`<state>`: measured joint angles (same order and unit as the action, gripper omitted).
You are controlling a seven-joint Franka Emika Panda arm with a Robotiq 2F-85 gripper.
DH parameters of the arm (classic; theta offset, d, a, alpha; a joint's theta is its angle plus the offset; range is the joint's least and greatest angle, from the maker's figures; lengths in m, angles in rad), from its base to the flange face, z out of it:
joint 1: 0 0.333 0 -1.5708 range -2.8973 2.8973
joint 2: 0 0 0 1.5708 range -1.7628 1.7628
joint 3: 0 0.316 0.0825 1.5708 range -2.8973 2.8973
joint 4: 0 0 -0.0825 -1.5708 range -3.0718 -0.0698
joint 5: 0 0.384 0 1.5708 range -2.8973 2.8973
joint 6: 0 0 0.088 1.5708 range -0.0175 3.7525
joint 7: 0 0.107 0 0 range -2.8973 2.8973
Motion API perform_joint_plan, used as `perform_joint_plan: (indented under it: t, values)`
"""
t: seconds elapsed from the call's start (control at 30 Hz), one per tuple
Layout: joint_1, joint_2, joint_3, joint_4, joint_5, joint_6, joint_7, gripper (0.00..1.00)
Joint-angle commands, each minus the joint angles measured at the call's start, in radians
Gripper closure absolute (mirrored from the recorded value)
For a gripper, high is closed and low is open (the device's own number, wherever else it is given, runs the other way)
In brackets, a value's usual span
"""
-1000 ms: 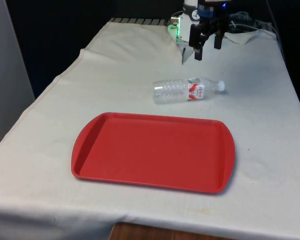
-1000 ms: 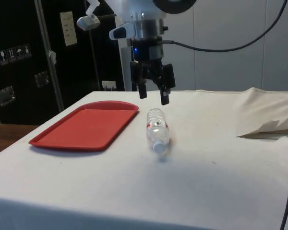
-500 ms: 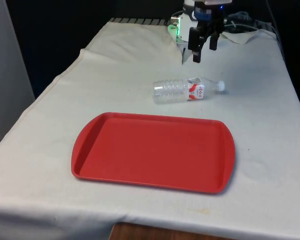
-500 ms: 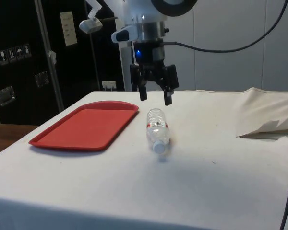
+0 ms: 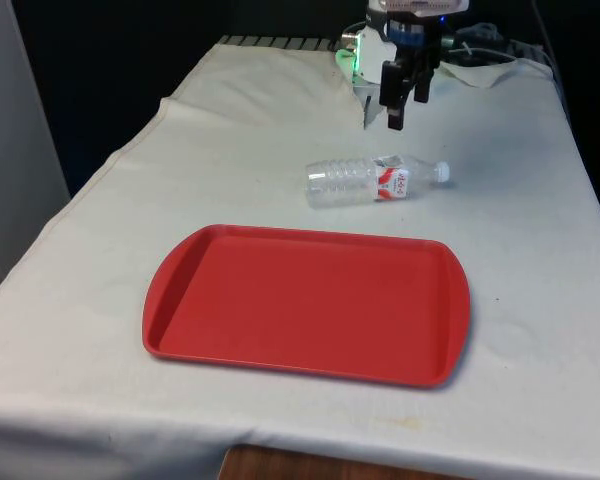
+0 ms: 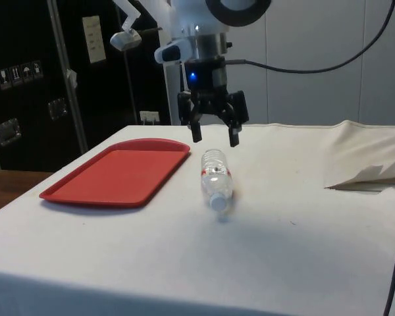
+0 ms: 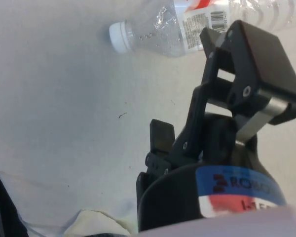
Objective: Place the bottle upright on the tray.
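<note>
Currently: bottle (image 5: 375, 181) lying flat on bench (image 5: 230, 150), upper centre of front view, just beyond tray (image 5: 305, 302); tray bare; claw (image 6: 216, 137) parted wide, empty, hanging above bottle; grasp, uprighting, placement all outstanding.

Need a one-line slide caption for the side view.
Open end effector hovers above a clear bottle lying on its side on the white cloth, beside an empty red tray.

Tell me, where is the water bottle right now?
The bottle lies on its side on the white cloth, just beyond the red tray in the front view, below the open hand.
</note>
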<state>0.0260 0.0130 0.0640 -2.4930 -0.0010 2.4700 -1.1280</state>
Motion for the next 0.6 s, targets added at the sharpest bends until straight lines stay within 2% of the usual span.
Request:
perform_joint_plan:
  t: [0.0,0.23,0.27,0.3,0.5,0.53,0.57]
  values:
    - [0.0,0.003,0.0,-0.001,-0.014,0.011,-0.004,0.0]
    - [0.0,0.009,0.0,-0.001,-0.021,0.009,-0.061,0.0]
    - [0.0,0.007,0.0,0.0,-0.006,0.0,-0.068,0.0]
    - [0.0,0.009,0.0,-0.001,-0.022,0.009,-0.068,0.0]
    - [0.0,0.014,0.0,-0.001,-0.026,0.009,-0.122,0.0]
    - [0.0,0.012,0.0,0.0,-0.008,0.0,-0.124,0.0]
    - [0.0,0.015,0.0,-0.001,-0.026,0.009,-0.13,0.0]
